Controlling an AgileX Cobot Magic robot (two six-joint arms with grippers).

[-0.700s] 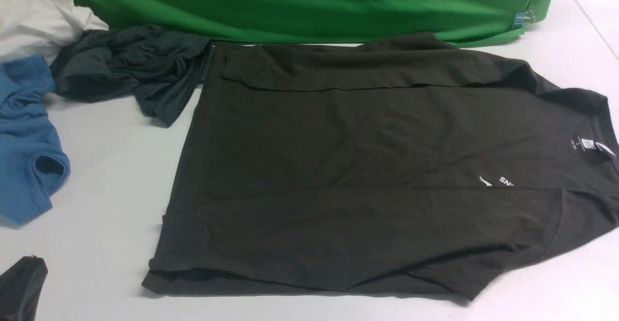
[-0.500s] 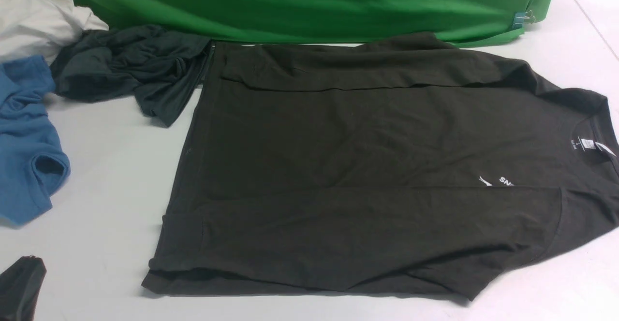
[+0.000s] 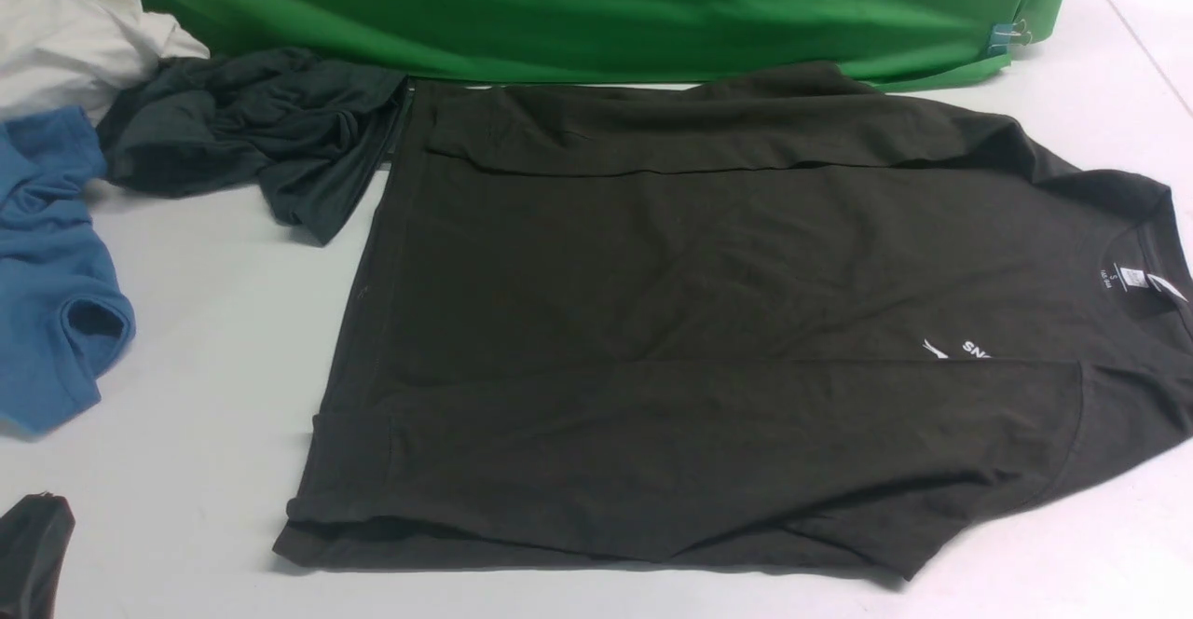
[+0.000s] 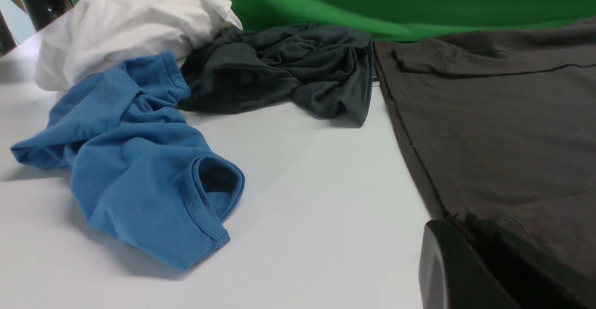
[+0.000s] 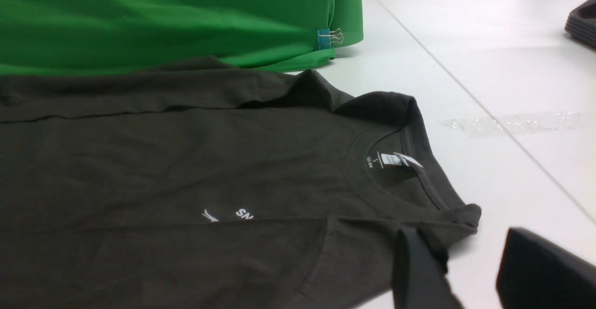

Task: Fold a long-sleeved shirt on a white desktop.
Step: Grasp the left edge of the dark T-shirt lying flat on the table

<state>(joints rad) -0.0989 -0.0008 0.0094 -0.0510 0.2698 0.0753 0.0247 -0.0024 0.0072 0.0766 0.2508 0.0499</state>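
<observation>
Left gripper pressed together; right gripper spread near collar; long-sleeved shirt lying on white desktop, sleeves folded in, dark garment beside hem

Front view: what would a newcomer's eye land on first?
The big dark long-sleeved shirt, spread across the middle of the white desktop, its neck end toward the right edge and both sleeves laid inward over the body. Next, the bright green backdrop along the far side, then the crumpled blue garment at the left edge, in front of a white cloth.
</observation>
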